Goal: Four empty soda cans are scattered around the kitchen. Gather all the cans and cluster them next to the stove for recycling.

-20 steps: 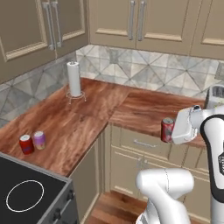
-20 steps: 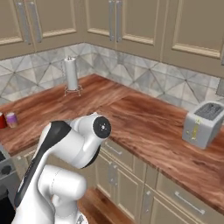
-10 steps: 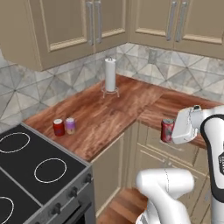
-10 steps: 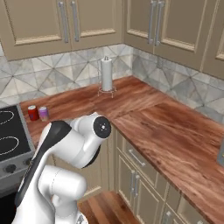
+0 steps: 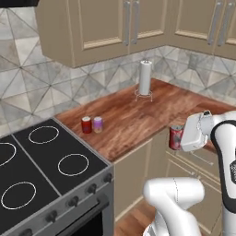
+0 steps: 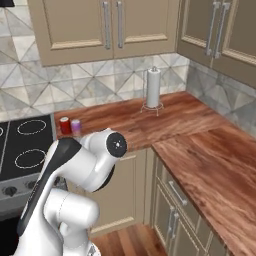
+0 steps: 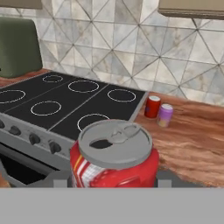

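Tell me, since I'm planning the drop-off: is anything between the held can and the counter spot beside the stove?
Nothing visible blocks it. The gripper holds a red can off the counter's edge; bare wood lies between it and the two cans already standing by the stove.

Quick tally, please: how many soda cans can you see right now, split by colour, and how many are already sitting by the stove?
Red soda cans: 2, one on the counter beside the stove, one in the gripper.
Pale purple soda can: 1, on the counter touching or nearly touching the red one.
Total: 3 cans, 2 by the stove.
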Robot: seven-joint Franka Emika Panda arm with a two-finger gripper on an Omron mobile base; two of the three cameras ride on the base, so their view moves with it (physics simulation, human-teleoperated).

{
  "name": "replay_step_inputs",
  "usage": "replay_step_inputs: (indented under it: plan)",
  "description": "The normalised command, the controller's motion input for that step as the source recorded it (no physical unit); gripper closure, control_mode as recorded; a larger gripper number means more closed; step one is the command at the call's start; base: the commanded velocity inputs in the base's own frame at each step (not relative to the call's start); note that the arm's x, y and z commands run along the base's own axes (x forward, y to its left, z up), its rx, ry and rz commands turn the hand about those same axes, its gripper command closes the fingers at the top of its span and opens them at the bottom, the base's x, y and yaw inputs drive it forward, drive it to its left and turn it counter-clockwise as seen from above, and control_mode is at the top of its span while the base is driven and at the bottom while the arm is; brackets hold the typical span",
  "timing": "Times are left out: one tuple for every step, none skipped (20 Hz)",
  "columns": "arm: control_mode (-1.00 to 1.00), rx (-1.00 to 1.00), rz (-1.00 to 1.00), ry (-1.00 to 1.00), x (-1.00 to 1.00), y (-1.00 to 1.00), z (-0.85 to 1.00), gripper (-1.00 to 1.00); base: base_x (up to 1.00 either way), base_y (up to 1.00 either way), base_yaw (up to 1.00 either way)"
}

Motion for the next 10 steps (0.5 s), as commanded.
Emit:
replay_step_inputs:
  plan:
    - [1.0,0.0,0.0,0.0,0.0,0.0,0.0,1.0,0.07,0.31,0.37]
    - [1.0,0.0,0.0,0.0,0.0,0.0,0.0,1.0,0.07,0.3,0.36]
    - [1.0,0.0,0.0,0.0,0.0,0.0,0.0,1.0,0.06,0.29,0.36]
    - [1.0,0.0,0.0,0.0,0.0,0.0,0.0,1.0,0.07,0.26,0.34]
    - [1.0,0.0,0.0,0.0,0.0,0.0,0.0,1.0,0.06,0.25,0.33]
    - [1.0,0.0,0.0,0.0,0.0,0.0,0.0,1.0,0.05,0.22,0.31]
    - [1.0,0.0,0.0,0.0,0.0,0.0,0.0,1.0,0.07,0.22,0.3]
    - [1.0,0.0,0.0,0.0,0.0,0.0,0.0,1.0,0.09,0.22,0.3]
    - [1.0,0.0,0.0,0.0,0.0,0.0,0.0,1.0,0.1,0.22,0.3]
    - [1.0,0.0,0.0,0.0,0.0,0.0,0.0,1.0,0.12,0.22,0.3]
